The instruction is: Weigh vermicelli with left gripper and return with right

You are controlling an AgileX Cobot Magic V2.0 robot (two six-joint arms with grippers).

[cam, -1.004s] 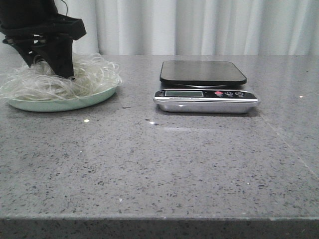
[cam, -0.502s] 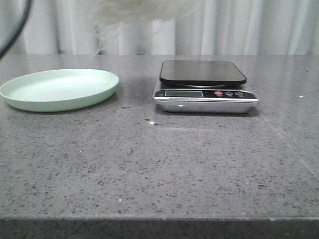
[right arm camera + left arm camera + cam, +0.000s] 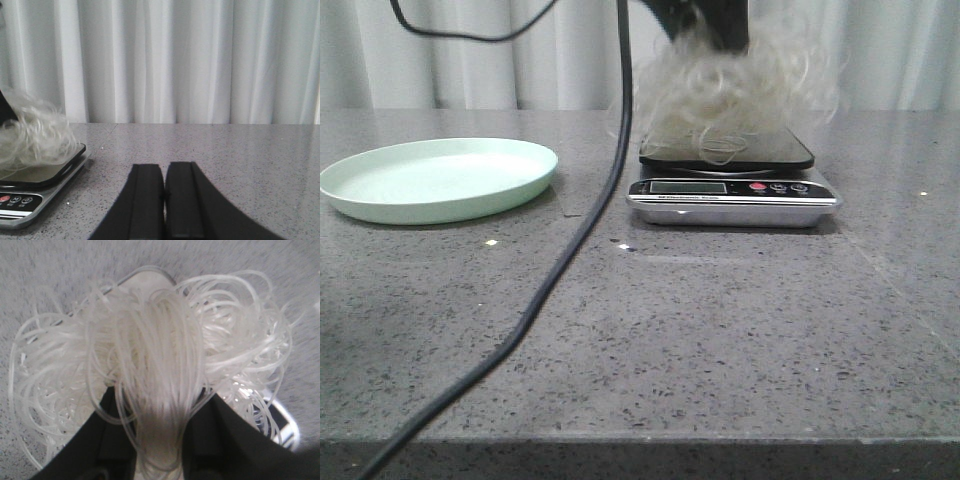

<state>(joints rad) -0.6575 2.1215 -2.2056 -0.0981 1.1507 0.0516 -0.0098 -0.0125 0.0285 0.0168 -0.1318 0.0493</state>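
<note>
The vermicelli (image 3: 725,95), a fluffy tangle of whitish strands, hangs from my left gripper (image 3: 705,30) just above the black platform of the kitchen scale (image 3: 732,195). Its lowest strands reach the platform. In the left wrist view my left gripper (image 3: 159,415) is shut on the vermicelli (image 3: 150,355), which spreads wide and hides most of the scale below. The pale green plate (image 3: 440,178) lies bare at the left. My right gripper (image 3: 164,175) is shut and empty, low over the table to the right of the scale (image 3: 30,190); the vermicelli (image 3: 30,132) shows there too.
A black cable (image 3: 560,250) from the left arm hangs across the front view between plate and scale, down to the table's front edge. White curtains (image 3: 175,60) stand behind the grey speckled table (image 3: 670,340).
My left gripper has lifted the vermicelli off the plate and carried it right, down over the scale. The plate is now bare. The cable now hangs across the view.
</note>
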